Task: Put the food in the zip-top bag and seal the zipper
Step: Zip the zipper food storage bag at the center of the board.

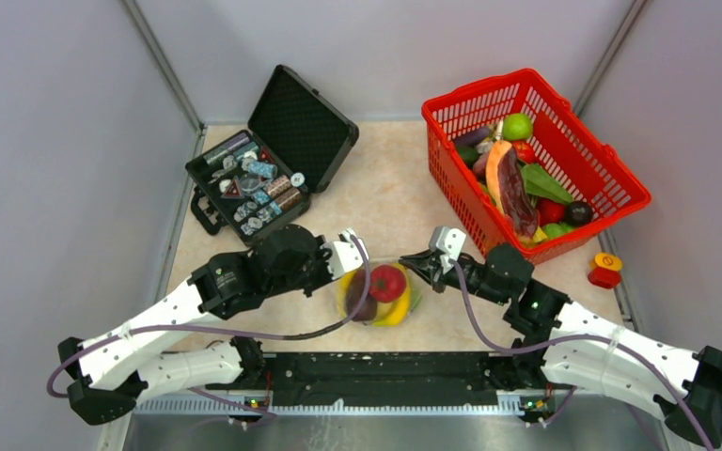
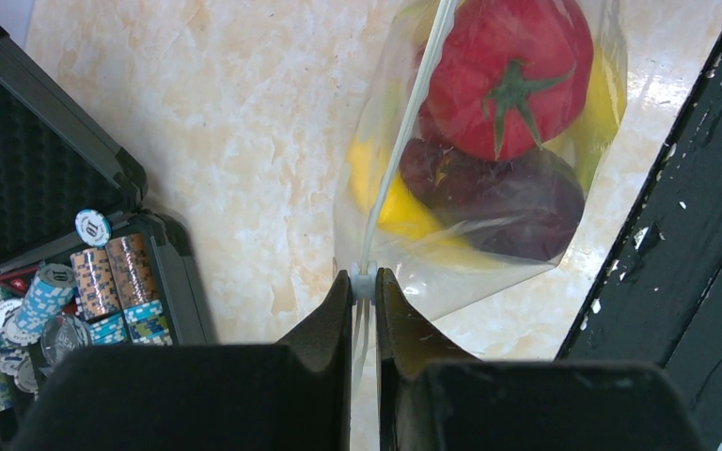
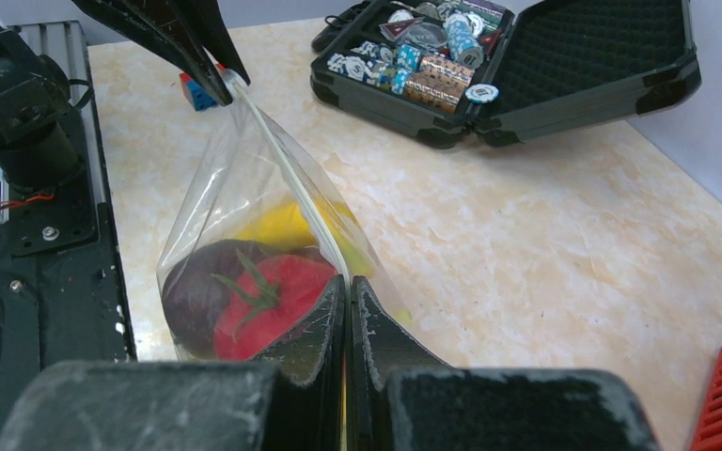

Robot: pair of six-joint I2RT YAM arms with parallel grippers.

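Note:
The clear zip-top bag [image 1: 381,293] hangs between my two grippers above the table's near middle. It holds a red tomato [image 1: 387,282], a dark purple fruit [image 2: 498,202] and a yellow piece [image 2: 397,209]. My left gripper [image 2: 365,282] is shut on the white slider at the end of the zipper [image 2: 404,141]. My right gripper [image 3: 349,287] is shut on the bag's opposite top corner, on the zipper strip [image 3: 291,178]. In the top view the left gripper [image 1: 353,252] is at the bag's left, the right gripper [image 1: 425,268] at its right. More toy food lies in the red basket [image 1: 620,183].
An open black case [image 1: 268,155] of poker chips stands at the back left. A small red and yellow object [image 1: 606,270] lies at the right, by the basket. The black base rail [image 1: 385,368] runs along the near edge. Grey walls close in both sides.

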